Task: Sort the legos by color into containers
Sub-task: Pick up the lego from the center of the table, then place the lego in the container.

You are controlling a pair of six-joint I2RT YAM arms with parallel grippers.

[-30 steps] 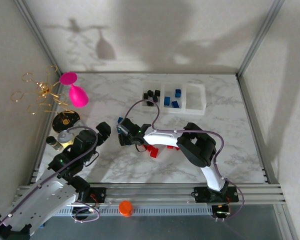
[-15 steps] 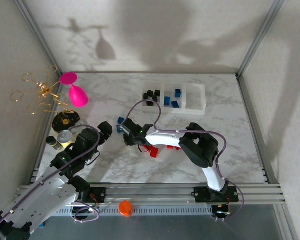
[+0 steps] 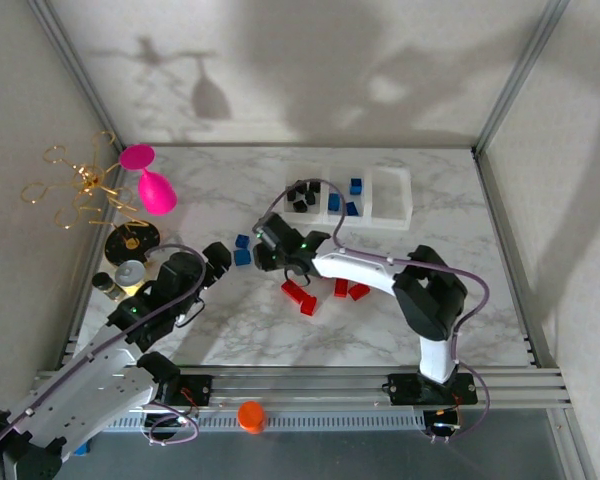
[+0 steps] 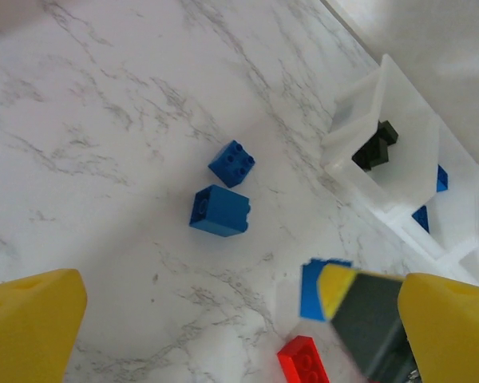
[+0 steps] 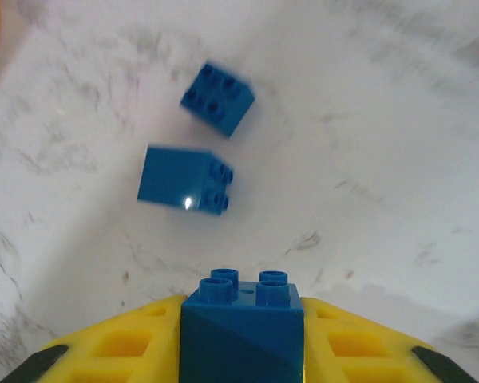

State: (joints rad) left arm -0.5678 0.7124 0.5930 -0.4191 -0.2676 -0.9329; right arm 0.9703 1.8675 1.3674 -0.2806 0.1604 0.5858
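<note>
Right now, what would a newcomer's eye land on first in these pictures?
The right gripper clamped on a blue brick, just short of two loose blue bricks on the marble table. Then the bright pink goblet at the far left, and the clear tray at the back holding black bricks and more blue ones.

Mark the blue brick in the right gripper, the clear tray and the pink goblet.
blue brick [image 5: 241,343], right wrist view, front face below the studs.
clear tray [image 3: 392,196], top external view, bare floor of its empty compartment.
pink goblet [image 3: 158,193], top external view, side of the bowl.
</note>
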